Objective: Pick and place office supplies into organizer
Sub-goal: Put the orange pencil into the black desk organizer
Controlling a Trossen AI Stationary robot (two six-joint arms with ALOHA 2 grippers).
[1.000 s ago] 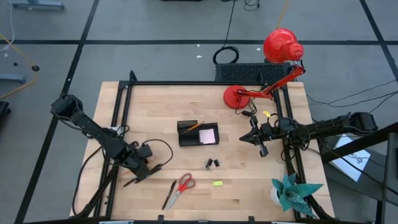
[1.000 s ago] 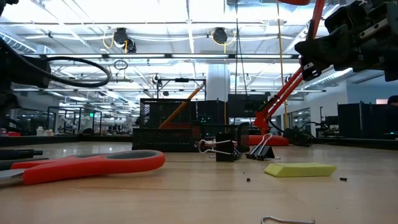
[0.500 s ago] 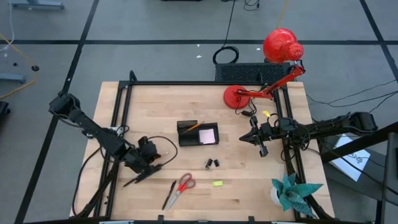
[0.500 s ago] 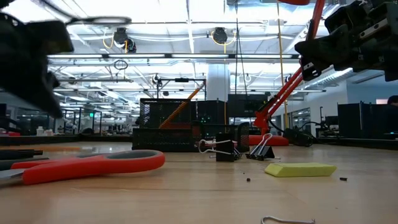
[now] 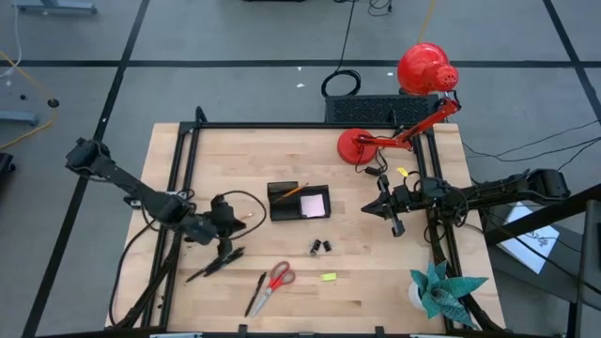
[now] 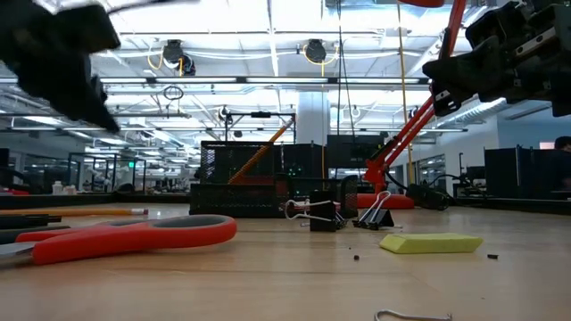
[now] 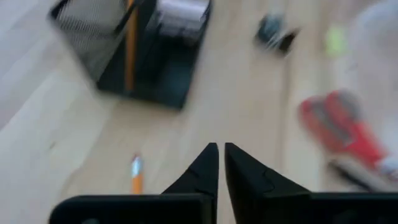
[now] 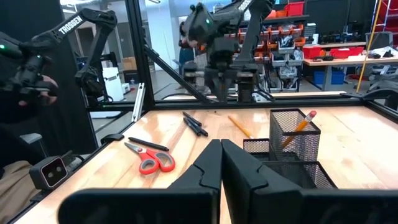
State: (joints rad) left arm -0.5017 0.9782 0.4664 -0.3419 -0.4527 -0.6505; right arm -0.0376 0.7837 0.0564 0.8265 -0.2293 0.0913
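High view: the left gripper [image 5: 237, 218] has swung up the table and in toward the organizer [image 5: 282, 208] since a second ago, when it hung lower, over the black pens [image 5: 216, 266]. Those pens now lie clear of it. The organizer holds an orange pencil and the pink sticky pad [image 5: 315, 205]. The red scissors [image 5: 275, 280], two black clips [image 5: 321, 246] and the yellow piece [image 5: 328, 277] lie where they lay before. The right gripper [image 5: 380, 208] waits to the organizer's right, unmoved.

Low view: the left gripper [image 6: 53, 53] is a dark blur in the upper left corner – higher than half a second ago. The scissors [image 6: 134, 236], clips [image 6: 339, 214] and yellow piece [image 6: 431, 242] rest on the wood in front of the organizer [image 6: 259, 178].

Left wrist view: the left gripper [image 7: 221, 149] has its fingers all but together, a thin slit between them, holding nothing and touching nothing – a loose orange pencil [image 7: 135, 174] lies on the table just beside them, the organizer [image 7: 143, 56] beyond.

Right wrist view: the right gripper [image 8: 221, 168] has its fingers closed and empty, facing the organizer [image 8: 292, 143].
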